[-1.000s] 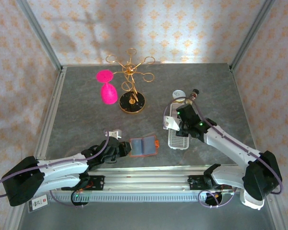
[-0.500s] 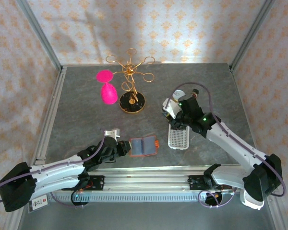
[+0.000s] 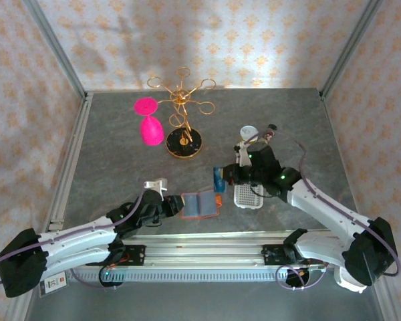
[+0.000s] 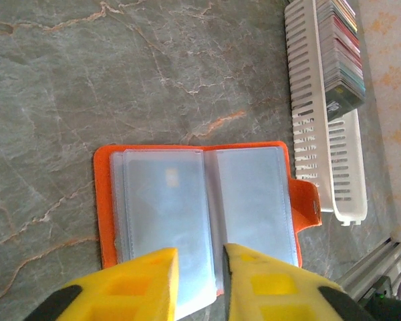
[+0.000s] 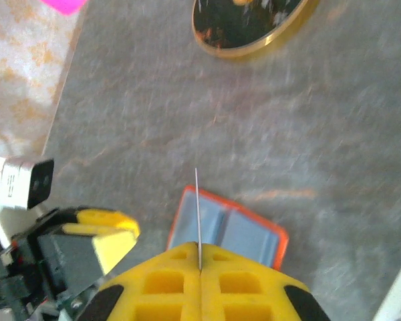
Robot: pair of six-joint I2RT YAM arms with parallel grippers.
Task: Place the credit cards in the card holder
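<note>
Near edge of card holder (image 4: 160, 200) hidden behind left end effector (image 4: 199, 259); card's blue face seen from above

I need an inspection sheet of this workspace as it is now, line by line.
Surface: grey marbled table, nothing spilled.
Job's things: card holder lies open; credit card held near it; more cards stand in white tray.
Clutter: pink glass, gold rack.
Grippers: left gripper slightly parted at the holder's edge; right gripper shut on the credit card.
Cables: purple cables run along the arms.
Surroundings: patterned walls.
</note>
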